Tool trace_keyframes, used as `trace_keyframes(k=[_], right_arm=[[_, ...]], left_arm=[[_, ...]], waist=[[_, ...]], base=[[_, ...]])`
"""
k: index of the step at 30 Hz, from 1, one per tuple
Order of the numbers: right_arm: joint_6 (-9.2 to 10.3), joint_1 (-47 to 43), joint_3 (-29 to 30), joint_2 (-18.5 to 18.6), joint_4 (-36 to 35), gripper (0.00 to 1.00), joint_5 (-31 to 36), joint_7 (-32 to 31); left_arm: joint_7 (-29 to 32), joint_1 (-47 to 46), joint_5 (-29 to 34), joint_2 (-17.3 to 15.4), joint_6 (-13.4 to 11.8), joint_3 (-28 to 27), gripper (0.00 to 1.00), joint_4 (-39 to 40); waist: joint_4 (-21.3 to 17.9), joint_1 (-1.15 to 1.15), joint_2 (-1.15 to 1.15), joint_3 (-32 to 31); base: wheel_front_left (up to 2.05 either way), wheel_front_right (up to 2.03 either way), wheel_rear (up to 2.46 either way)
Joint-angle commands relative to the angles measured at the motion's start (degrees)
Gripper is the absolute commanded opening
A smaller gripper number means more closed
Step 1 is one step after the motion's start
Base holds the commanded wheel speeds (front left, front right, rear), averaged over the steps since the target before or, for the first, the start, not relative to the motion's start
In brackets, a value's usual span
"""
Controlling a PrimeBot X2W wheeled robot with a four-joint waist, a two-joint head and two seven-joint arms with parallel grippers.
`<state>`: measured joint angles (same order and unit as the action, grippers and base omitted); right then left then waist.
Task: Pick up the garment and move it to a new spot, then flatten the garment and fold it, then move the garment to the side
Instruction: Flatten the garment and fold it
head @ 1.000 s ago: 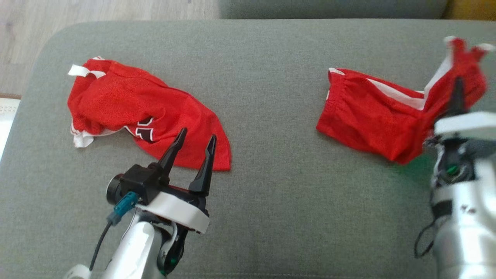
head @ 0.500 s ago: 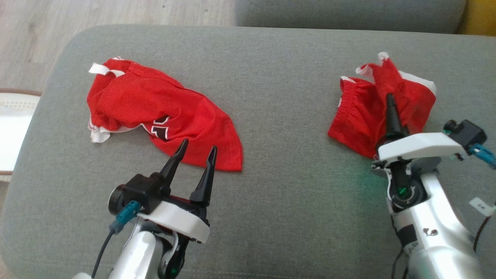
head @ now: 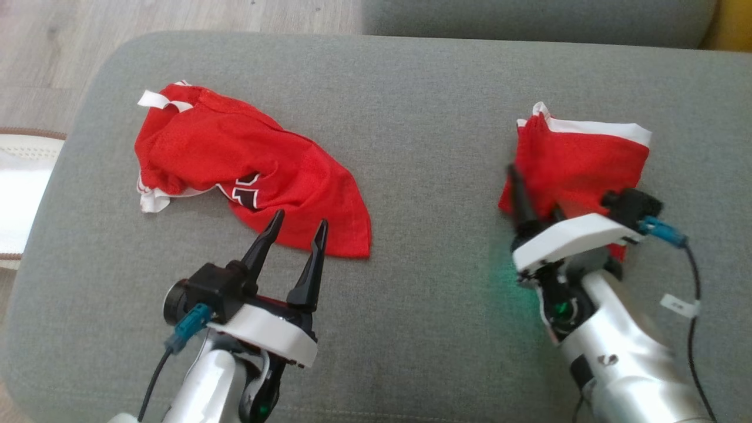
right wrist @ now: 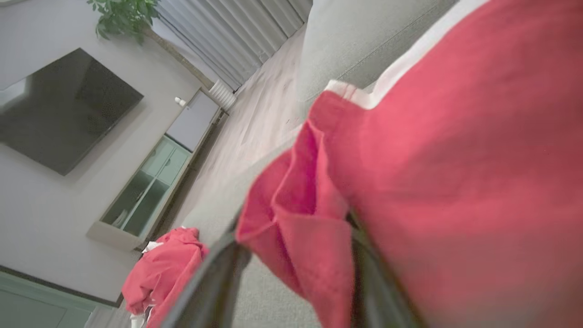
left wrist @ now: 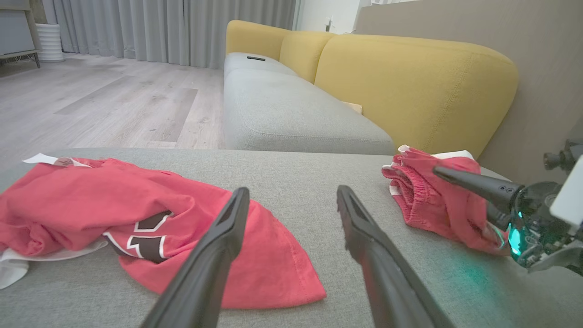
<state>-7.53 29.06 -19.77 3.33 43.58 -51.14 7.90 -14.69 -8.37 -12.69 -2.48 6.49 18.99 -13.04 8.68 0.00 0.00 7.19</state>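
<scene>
The garment, red shorts with white trim, lies folded over on itself at the right of the grey cushion. My right gripper sits at the shorts' near-left edge, and one dark finger stands clear of the cloth. In the right wrist view that gripper is open with a loose fold of the shorts hanging between its fingers. From the left wrist view the shorts bunch beside it. My left gripper is open and empty, its fingertips over a red jersey's near edge.
A crumpled red jersey with black-and-white lettering lies on the cushion's left half. A grey and yellow sofa stands beyond the cushion. Wood floor and a pale rug lie off the left edge.
My right gripper swung the lifted end of the shorts over to the left, laid it on the rest and opened. The left arm stayed put. The head camera shifted slightly.
</scene>
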Motion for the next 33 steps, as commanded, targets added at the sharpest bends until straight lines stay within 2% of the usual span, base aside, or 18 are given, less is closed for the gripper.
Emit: trace_keyframes(k=[1,12,20,27,33], right_arm=[[0.04,2.1,-2.2,-0.5,-1.2,1.0,-0.5,0.6],[0.04,2.3,-14.5,-0.5,1.8,1.0,-2.6,-1.7],[0.04,2.5,-18.5,-0.5,1.4,1.0,-3.2,-0.8],[0.04,2.3,-16.9,0.0,-0.2,1.0,-2.6,2.2],[0.04,1.3,-10.1,3.9,-3.3,1.0,1.3,5.8]], left_arm=[[-0.3,-2.0,-0.4,-0.4,-0.3,-1.9,1.0,1.8],[-0.3,-1.6,-0.5,-0.4,-0.5,-2.2,1.0,1.7],[-0.3,-1.3,-0.7,-0.4,-0.7,-2.3,1.0,1.8],[-0.3,-0.9,-0.7,-0.4,-0.9,-2.6,1.0,2.2],[-0.3,-0.5,-0.8,-0.4,-1.1,-3.9,1.0,3.7]], waist=[[0.0,0.0,0.0,-0.1],[-0.4,0.0,0.0,-1.1],[-1.4,0.0,0.0,-1.6],[-2.7,0.0,0.0,-2.5],[-5.1,0.0,0.0,-3.5]], base=[[0.0,0.0,0.0],[0.0,0.0,0.0],[0.0,0.0,0.0],[0.0,0.0,0.0],[0.0,0.0,0.0]])
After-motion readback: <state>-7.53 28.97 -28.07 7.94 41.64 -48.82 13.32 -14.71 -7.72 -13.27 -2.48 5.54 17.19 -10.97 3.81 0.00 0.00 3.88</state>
